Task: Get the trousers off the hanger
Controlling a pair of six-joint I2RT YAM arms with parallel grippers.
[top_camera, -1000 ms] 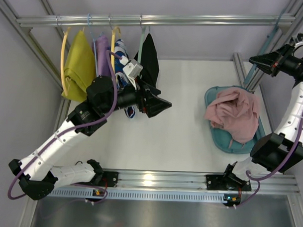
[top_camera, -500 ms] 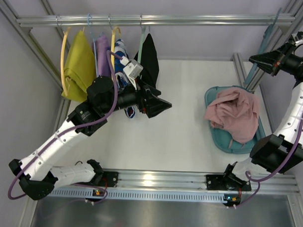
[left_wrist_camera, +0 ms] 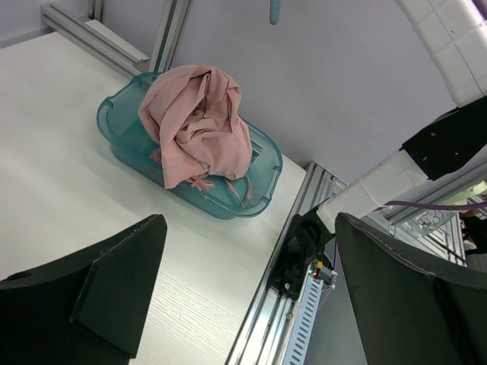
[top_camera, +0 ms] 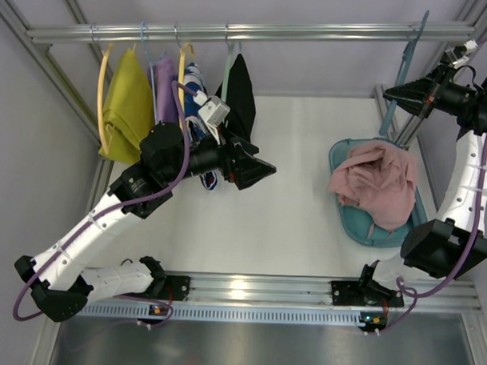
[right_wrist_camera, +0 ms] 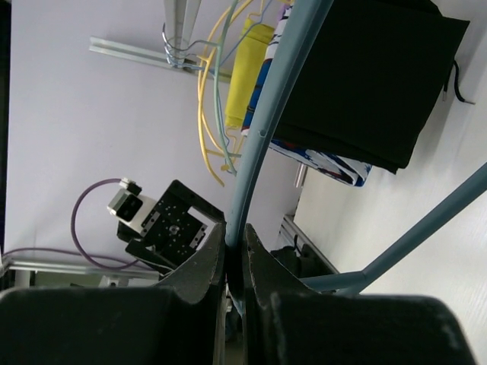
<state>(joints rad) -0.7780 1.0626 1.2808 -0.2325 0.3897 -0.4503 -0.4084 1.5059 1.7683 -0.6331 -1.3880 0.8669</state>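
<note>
Fingers (right_wrist_camera: 194, 262) of right gripper (top_camera: 391, 91) pinch shut on the bare hanger (top_camera: 409, 54), now raised closer to the rail (top_camera: 249, 30) than a second ago. Left gripper (top_camera: 260, 171) spread wide, holding nothing. Removal looks done. Teal tub (top_camera: 337, 156) holds trousers (top_camera: 375, 183), heaped, spilling over the rim.

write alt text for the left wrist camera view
Pale pink trousers lie heaped in a teal tub on a white table. The left gripper stands wide open, dark in the foreground, and the tip of the grey-blue hanger pokes in at the top edge.
</note>
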